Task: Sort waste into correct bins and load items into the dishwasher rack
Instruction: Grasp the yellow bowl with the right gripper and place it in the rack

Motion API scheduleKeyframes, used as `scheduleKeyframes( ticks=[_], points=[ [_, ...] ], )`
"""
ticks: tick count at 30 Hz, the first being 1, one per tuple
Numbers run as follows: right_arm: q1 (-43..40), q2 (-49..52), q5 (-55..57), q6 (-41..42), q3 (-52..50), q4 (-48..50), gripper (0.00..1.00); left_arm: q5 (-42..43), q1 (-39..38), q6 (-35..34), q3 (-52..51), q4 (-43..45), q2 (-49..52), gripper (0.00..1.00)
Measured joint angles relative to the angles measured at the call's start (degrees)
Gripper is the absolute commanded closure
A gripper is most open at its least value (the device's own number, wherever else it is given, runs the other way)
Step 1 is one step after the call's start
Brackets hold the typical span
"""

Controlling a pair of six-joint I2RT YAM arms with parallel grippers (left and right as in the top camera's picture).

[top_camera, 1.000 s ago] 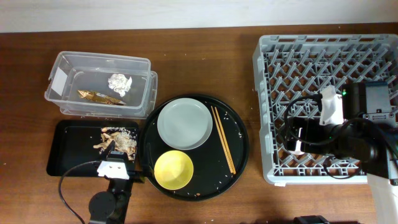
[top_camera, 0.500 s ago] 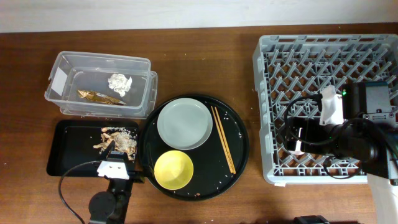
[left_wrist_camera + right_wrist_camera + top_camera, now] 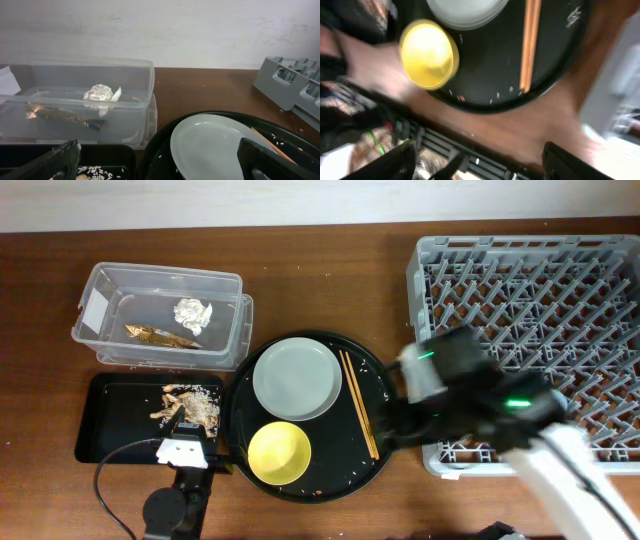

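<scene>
From overhead, a round black tray (image 3: 385, 442) sits on a brown wooden table (image 3: 330, 270). It carries a pale grey round plate (image 3: 296, 378) at its far side, a yellow bowl (image 3: 279, 453) at its near side and a pair of wooden chopsticks (image 3: 358, 402) along its right. Against the tray's left edge lies a black rectangular tray (image 3: 110, 420) of food scraps (image 3: 190, 405). Behind that stands a clear plastic bin (image 3: 100, 290) holding crumpled white paper (image 3: 193, 313) and a brown wrapper (image 3: 160, 335). A grey dishwasher rack (image 3: 540, 290) stands right of the round tray, with a narrow strip of bare wood between them; wider bare wood lies beyond the tray's far rim. The wrist views show the fingers. The left gripper (image 3: 160, 160), at the tray's near-left edge, has its fingers spread wide, holding nothing. The right gripper (image 3: 479, 150), blurred, hangs over the tray's right edge, fingers likewise parted and empty. The left wrist view alone shows the bin's upright wall.
</scene>
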Motion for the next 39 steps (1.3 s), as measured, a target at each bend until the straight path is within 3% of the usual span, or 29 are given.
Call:
scheduleKeyframes(
  ticks=[6,8,15,16,18,21,25,28,30,33,39],
  points=[
    [12.41,10.88,2.21,6.6,-8.81,18.99,0.36,0.02,0.0,0.0,0.0,-0.04,0.0,0.0],
    [13.55,14.27,2.29,7.89,-8.83,24.24,0.43,0.0,0.0,0.0,0.0,-0.02,0.0,0.0],
    [14.05,30.77,0.57,13.09,-8.85,35.1,0.49,0.02,0.0,0.0,0.0,-0.04,-0.02,0.0],
    [14.08,31.54,0.17,13.53,-8.83,35.45,0.56,0.02,0.0,0.0,0.0,-0.04,-0.02,0.0],
    [14.1,32.81,-0.48,14.49,-8.83,35.56,0.68,0.02,0.0,0.0,0.0,-0.04,-0.02,0.0],
    [14.1,33.27,-0.42,15.21,-8.83,35.69,0.96,0.02,0.0,0.0,0.0,-0.04,-0.02,0.0],
    [14.21,33.16,-0.2,15.37,-8.04,34.16,0.96,0.0,0.0,0.0,0.0,-0.04,0.0,0.0],
    [13.33,32.13,4.33,15.3,-5.81,24.55,0.96,0.0,0.0,0.0,0.0,-0.02,0.0,0.0],
    [10.97,29.03,12.85,15.21,-2.34,14.47,0.96,0.02,0.0,0.0,0.0,-0.04,0.0,0.0],
    [7.85,22.64,24.35,15.17,4.02,7.91,0.96,0.02,0.0,0.0,0.0,-0.02,-0.02,0.0],
    [-3.93,11.67,55.1,15.15,8.59,6.21,0.96,0.0,0.0,0.0,0.0,-0.04,-0.04,0.0]
  ],
)
